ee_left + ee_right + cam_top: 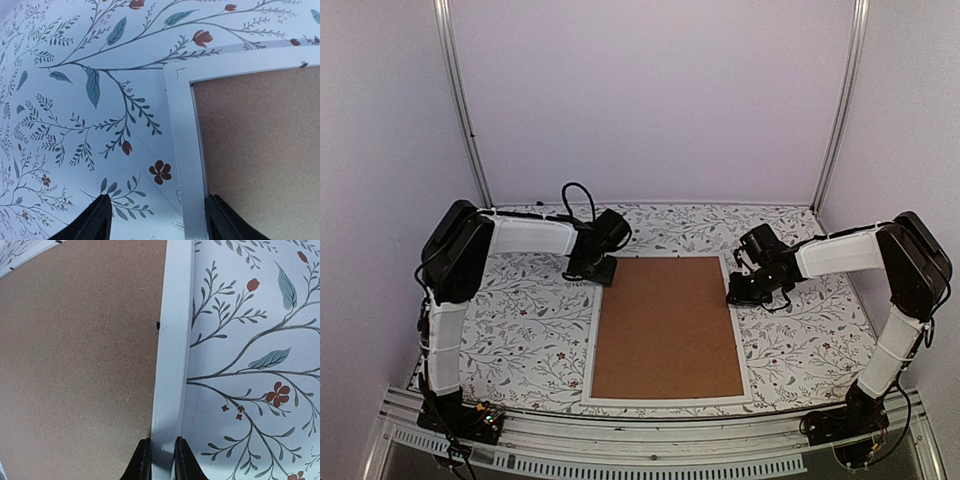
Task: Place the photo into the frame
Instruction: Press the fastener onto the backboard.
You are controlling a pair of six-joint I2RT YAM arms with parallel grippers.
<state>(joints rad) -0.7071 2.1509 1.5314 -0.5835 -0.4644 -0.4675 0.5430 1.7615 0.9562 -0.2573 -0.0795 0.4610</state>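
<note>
The white frame point(591, 352) lies face down in the middle of the table, filled by the brown backing board point(668, 325). The photo is hidden. My left gripper point(602, 270) is open at the frame's far left corner; in the left wrist view its fingers straddle the left rail point(186, 150), one on the board side, one over the tablecloth. My right gripper point(737, 296) is shut on the frame's right rail point(172, 340), fingers point(142, 462) pinching both sides. The backing board also shows in the left wrist view point(260, 150) and the right wrist view point(80, 365).
A floral tablecloth point(530, 330) covers the table. Lilac walls and metal posts point(460, 100) enclose the back and sides. The arm bases sit on a rail point(640, 440) at the near edge.
</note>
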